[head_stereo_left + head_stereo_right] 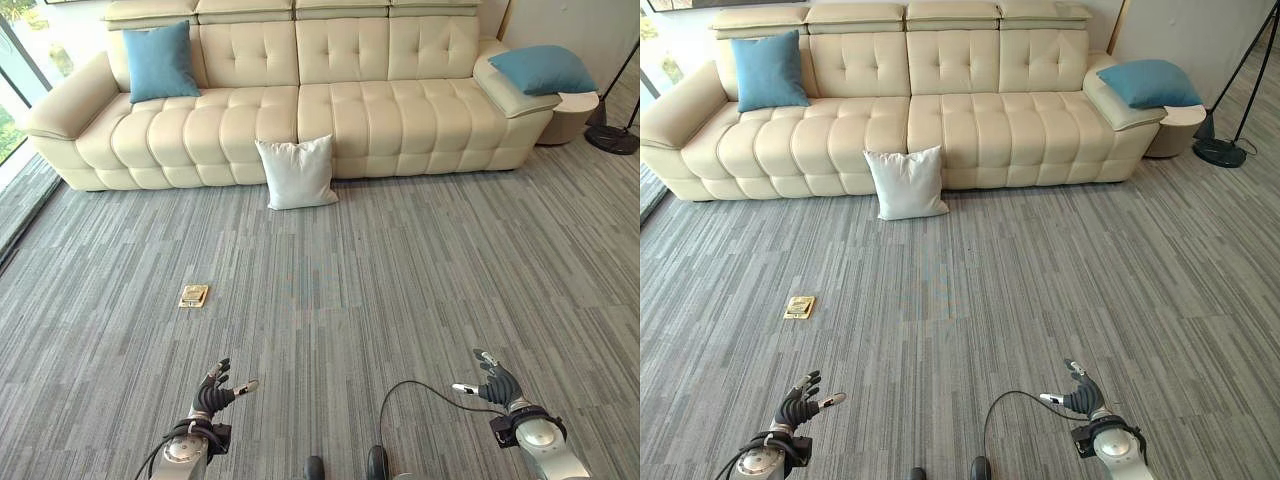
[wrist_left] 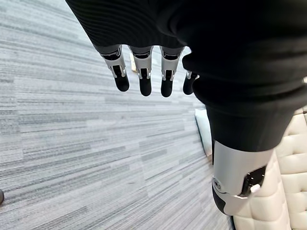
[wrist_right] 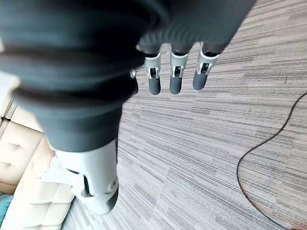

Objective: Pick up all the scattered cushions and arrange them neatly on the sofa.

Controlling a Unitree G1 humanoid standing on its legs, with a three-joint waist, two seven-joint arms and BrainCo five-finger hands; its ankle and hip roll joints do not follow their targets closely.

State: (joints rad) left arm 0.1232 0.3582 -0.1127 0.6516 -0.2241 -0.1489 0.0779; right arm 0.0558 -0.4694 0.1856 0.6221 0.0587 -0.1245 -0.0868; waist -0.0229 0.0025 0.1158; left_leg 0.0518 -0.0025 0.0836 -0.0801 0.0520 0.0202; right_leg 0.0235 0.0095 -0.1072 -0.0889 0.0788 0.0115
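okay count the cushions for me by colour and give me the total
Blue cushions: 2, one against the sofa backrest, one on its far armrest
White cushions: 1, on the floor leaning on the sofa front
Total: 3

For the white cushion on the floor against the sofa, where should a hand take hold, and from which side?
The white cushion stands nearly upright on the carpet, leaning back on the sofa front. Its top edge and upper corners are free, so probably come from above and in front and pinch the top edge. Both the left hand and right hand are open and empty.
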